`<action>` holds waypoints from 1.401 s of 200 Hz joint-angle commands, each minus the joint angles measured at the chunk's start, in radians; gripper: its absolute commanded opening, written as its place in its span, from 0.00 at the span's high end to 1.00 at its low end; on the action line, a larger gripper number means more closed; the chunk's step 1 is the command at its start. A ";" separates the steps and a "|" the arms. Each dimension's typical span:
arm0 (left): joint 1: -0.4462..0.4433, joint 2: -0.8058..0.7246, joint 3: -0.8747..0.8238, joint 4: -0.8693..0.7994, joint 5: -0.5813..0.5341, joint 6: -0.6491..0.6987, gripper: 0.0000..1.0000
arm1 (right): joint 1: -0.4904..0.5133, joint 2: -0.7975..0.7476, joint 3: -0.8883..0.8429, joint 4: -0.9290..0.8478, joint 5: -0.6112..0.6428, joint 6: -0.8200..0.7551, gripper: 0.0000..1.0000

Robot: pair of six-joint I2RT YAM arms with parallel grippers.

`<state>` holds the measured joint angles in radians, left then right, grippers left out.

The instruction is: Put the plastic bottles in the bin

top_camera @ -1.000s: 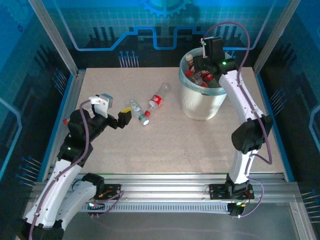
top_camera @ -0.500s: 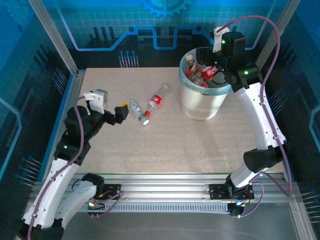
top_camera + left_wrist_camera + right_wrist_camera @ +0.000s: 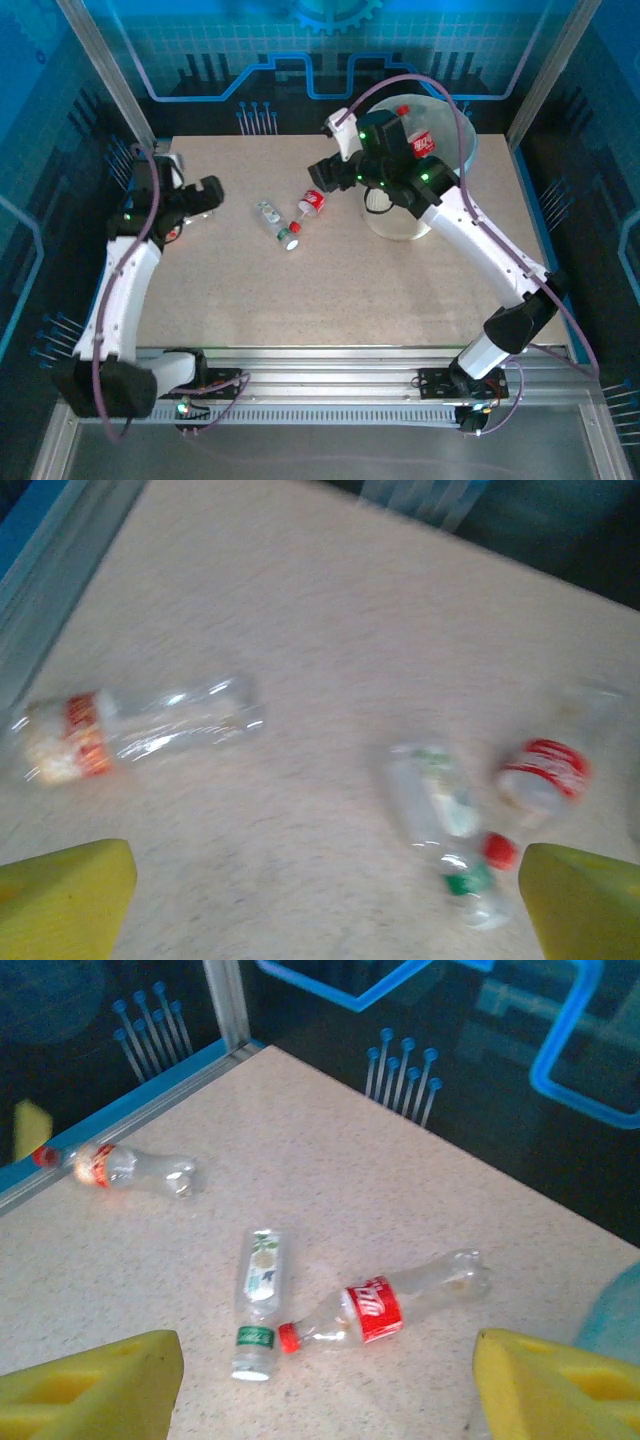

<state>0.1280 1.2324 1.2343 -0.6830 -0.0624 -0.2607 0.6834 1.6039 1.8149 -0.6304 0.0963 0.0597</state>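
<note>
The left claw [image 3: 325,895] is spread wide near the table's [image 3: 350,290] left edge. Three clear, crinkled plastic bottles lie on the speckled table: a red-labelled bottle [image 3: 120,1167] far left, then a green-labelled bottle [image 3: 259,1300] just beside a second red-labelled bottle [image 3: 385,1307]. The right claw [image 3: 330,1385] is spread wide above these two. One round silvery bin [image 3: 402,224] stands at the right, with several bottles inside.

Left arm [image 3: 118,285] reaches forward along its own side, left jaws wide apart; right arm [image 3: 470,235] stretches leftward, right jaws wide apart.
</note>
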 commanded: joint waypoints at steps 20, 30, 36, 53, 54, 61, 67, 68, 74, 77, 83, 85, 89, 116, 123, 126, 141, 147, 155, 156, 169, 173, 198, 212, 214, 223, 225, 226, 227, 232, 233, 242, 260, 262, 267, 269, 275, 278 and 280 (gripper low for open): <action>0.258 0.200 0.078 -0.116 0.143 -0.161 0.01 | 0.066 0.044 -0.006 0.012 -0.064 0.009 0.23; 0.313 0.225 0.045 -0.059 0.238 -0.265 0.01 | 0.076 0.052 -0.010 0.015 -0.074 0.009 0.23; 0.334 0.238 0.022 -0.018 0.266 -0.320 0.01 | 0.080 0.058 -0.011 0.016 -0.081 0.012 0.23; 0.359 0.272 -0.014 0.053 0.275 -0.445 0.01 | 0.087 0.072 -0.008 0.017 -0.102 0.015 0.23; 0.359 0.275 -0.015 0.056 0.276 -0.447 0.01 | 0.088 0.072 -0.007 0.017 -0.102 0.015 0.23; 0.362 0.296 -0.017 0.069 0.278 -0.483 0.01 | 0.090 0.076 -0.004 0.014 -0.107 0.015 0.23; 0.362 0.317 -0.010 0.067 0.268 -0.516 0.01 | 0.092 0.079 -0.002 0.012 -0.112 0.010 0.23; 0.362 0.322 -0.007 0.065 0.267 -0.521 0.01 | 0.093 0.079 -0.001 0.011 -0.113 0.009 0.23; 0.363 0.347 0.006 0.050 0.255 -0.551 0.01 | 0.093 0.080 0.000 0.008 -0.113 0.002 0.23; 0.365 0.362 0.017 0.040 0.250 -0.563 0.01 | 0.093 0.080 0.001 0.007 -0.112 0.000 0.23; 0.365 0.389 0.035 0.021 0.237 -0.585 0.01 | 0.092 0.080 0.001 0.002 -0.106 -0.007 0.23; 0.365 0.398 0.041 0.011 0.232 -0.593 0.01 | 0.092 0.080 0.001 0.003 -0.105 -0.009 0.23; 0.365 0.418 0.054 -0.009 0.222 -0.608 0.01 | 0.092 0.079 0.003 0.002 -0.099 -0.015 0.23; 0.369 0.514 0.129 -0.086 0.197 -0.674 0.01 | 0.088 0.072 -0.003 -0.003 -0.083 -0.038 0.23; 0.372 0.525 0.125 -0.071 0.199 -0.698 0.01 | 0.085 0.070 -0.006 -0.001 -0.086 -0.040 0.23; 0.373 0.529 0.125 -0.064 0.200 -0.710 0.01 | 0.085 0.069 -0.007 0.001 -0.088 -0.041 0.23; 0.381 0.554 0.124 -0.040 0.208 -0.761 0.01 | 0.081 0.068 -0.013 0.004 -0.095 -0.043 0.23; 0.383 0.567 0.131 -0.038 0.208 -0.777 0.01 | 0.080 0.068 -0.015 0.004 -0.097 -0.043 0.23; 0.384 0.587 0.142 -0.034 0.207 -0.789 0.01 | 0.080 0.068 -0.018 0.005 -0.100 -0.043 0.23; 0.384 0.589 0.143 -0.034 0.207 -0.790 0.01 | 0.080 0.068 -0.018 0.006 -0.100 -0.044 0.23; 0.385 0.628 0.168 -0.039 0.199 -0.791 0.01 | 0.079 0.071 -0.024 0.007 -0.101 -0.045 0.24; 0.385 0.643 0.178 -0.045 0.198 -0.789 0.01 | 0.078 0.071 -0.024 0.007 -0.100 -0.045 0.24; 0.385 0.709 0.222 -0.076 0.184 -0.775 0.01 | 0.075 0.076 -0.026 0.008 -0.106 -0.049 0.24; 0.386 0.735 0.237 -0.083 0.166 -0.766 0.01 | 0.074 0.079 -0.026 0.007 -0.111 -0.050 0.24; 0.385 0.740 0.242 -0.086 0.163 -0.764 0.01 | 0.074 0.079 -0.026 0.007 -0.112 -0.049 0.24; 0.386 0.763 0.259 -0.096 0.153 -0.748 0.01 | 0.073 0.082 -0.024 0.007 -0.115 -0.049 0.24; 0.386 0.768 0.264 -0.098 0.153 -0.744 0.01 | 0.074 0.082 -0.023 0.008 -0.116 -0.051 0.24; 0.385 0.770 0.265 -0.099 0.153 -0.742 0.01 | 0.074 0.082 -0.023 0.008 -0.116 -0.052 0.24; 0.385 0.773 0.266 -0.100 0.152 -0.738 0.01 | 0.074 0.082 -0.023 0.008 -0.116 -0.051 0.24; 0.384 0.790 0.279 -0.107 0.150 -0.725 0.01 | 0.073 0.082 -0.023 0.006 -0.118 -0.052 0.24; 0.384 0.793 0.281 -0.109 0.148 -0.722 0.01 | 0.073 0.082 -0.023 0.006 -0.118 -0.052 0.24; 0.385 0.818 0.305 -0.133 0.137 -0.701 0.01 | 0.073 0.081 -0.023 0.006 -0.118 -0.052 0.24; 0.380 0.835 0.315 -0.139 0.117 -0.663 0.07 | 0.072 0.079 -0.027 0.006 -0.114 -0.055 0.24; 0.380 0.835 0.314 -0.139 0.114 -0.660 0.07 | 0.073 0.079 -0.027 0.006 -0.114 -0.055 0.24; 0.378 0.835 0.310 -0.138 0.108 -0.655 0.09 | 0.070 0.079 -0.028 0.006 -0.112 -0.055 0.24; 0.379 0.835 0.308 -0.136 0.106 -0.654 0.11 | 0.070 0.079 -0.027 0.006 -0.112 -0.055 0.24; 0.380 0.832 0.299 -0.125 0.105 -0.644 0.15 | 0.071 0.079 -0.028 0.004 -0.110 -0.054 0.24; 0.379 0.830 0.296 -0.120 0.105 -0.641 0.17 | 0.070 0.078 -0.028 0.003 -0.109 -0.055 0.24; 0.379 0.829 0.293 -0.118 0.104 -0.640 0.18 | 0.069 0.078 -0.028 0.003 -0.110 -0.054 0.24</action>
<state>0.5041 2.0563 1.5215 -0.7631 0.0788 -0.9558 0.7620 1.6848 1.7962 -0.6277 -0.0051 0.0177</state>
